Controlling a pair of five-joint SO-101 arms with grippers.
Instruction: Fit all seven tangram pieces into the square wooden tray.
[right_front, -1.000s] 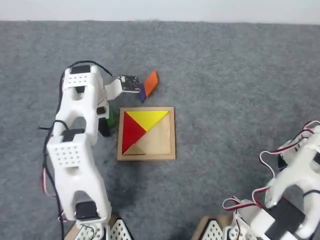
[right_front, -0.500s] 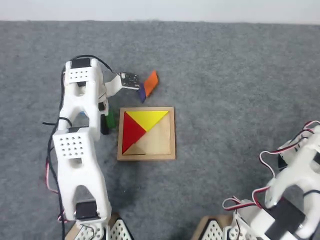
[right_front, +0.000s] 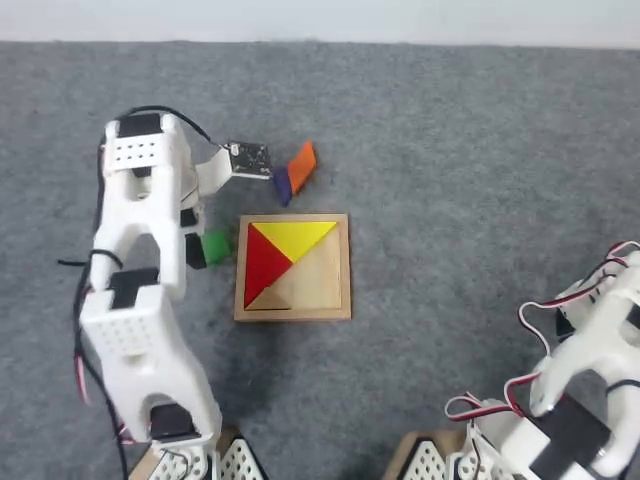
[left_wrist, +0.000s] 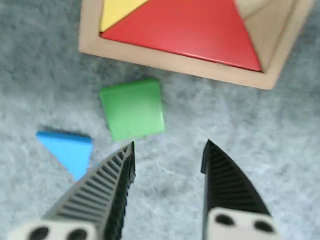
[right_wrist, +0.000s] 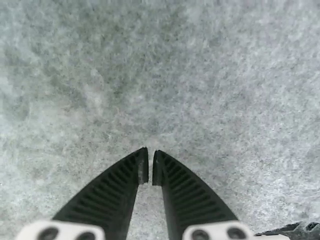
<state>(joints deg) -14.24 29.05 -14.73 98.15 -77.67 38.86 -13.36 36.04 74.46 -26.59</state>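
The square wooden tray (right_front: 293, 313) lies mid-table and holds a red triangle (right_front: 262, 263), a yellow triangle (right_front: 293, 237) and, in its front left corner, a small wood-coloured triangle; the rest of its floor is bare wood. A green square (left_wrist: 132, 108) lies flat on the carpet just outside the tray's left rim (left_wrist: 175, 62). A blue triangle (left_wrist: 67, 149) rests close beside the green square. My left gripper (left_wrist: 169, 149) hovers open just short of the green square, holding nothing. An orange piece (right_front: 302, 165) and a purple piece (right_front: 283, 184) lie beyond the tray. My right gripper (right_wrist: 148, 166) is shut over bare carpet.
The left arm (right_front: 140, 220) stands along the tray's left side, over the pieces there. The right arm (right_front: 585, 360) sits folded at the front right corner. Grey carpet covers the table, with open room right of the tray.
The left arm has swung leftward away from the tray, and the green square shows more fully beside the rim. The right arm has kept still.
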